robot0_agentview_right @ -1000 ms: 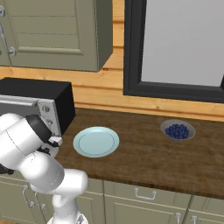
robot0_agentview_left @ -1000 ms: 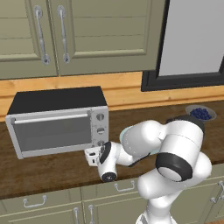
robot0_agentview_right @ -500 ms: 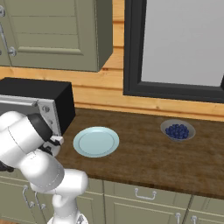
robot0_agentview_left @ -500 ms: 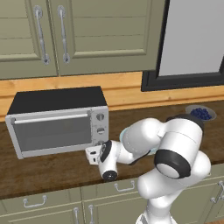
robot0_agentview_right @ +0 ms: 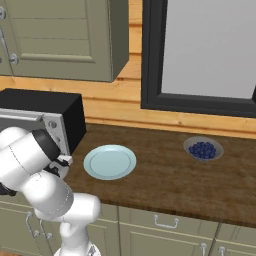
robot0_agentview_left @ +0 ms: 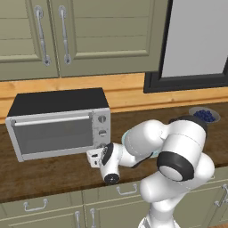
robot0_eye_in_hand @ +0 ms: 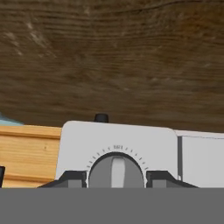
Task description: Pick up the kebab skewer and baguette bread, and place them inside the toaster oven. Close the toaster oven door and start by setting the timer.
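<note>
Silver-grey boxy toaster oven (robot0_agentview_left: 58, 122) with black top stands at the left of the left base frame on the dark wooden tabletop (robot0_agentview_left: 44, 171), its dark glass door (robot0_agentview_left: 53, 135) closed. At the middle, the white arm's pincer (robot0_agentview_left: 94, 156) sits at the lowest round knob (robot0_eye_in_hand: 116, 171), its dark fingertips (robot0_eye_in_hand: 70, 178) close on both sides, pinching it. To the right in the right base frame lie a pale blue plate (robot0_agentview_right: 109, 162) and a bowl of blueberries (robot0_agentview_right: 203, 148).

toaster oven (robot0_agentview_left: 58, 122) contents hidden behind dark glass, lowest knob (robot0_eye_in_hand: 116, 170) cut off
</note>
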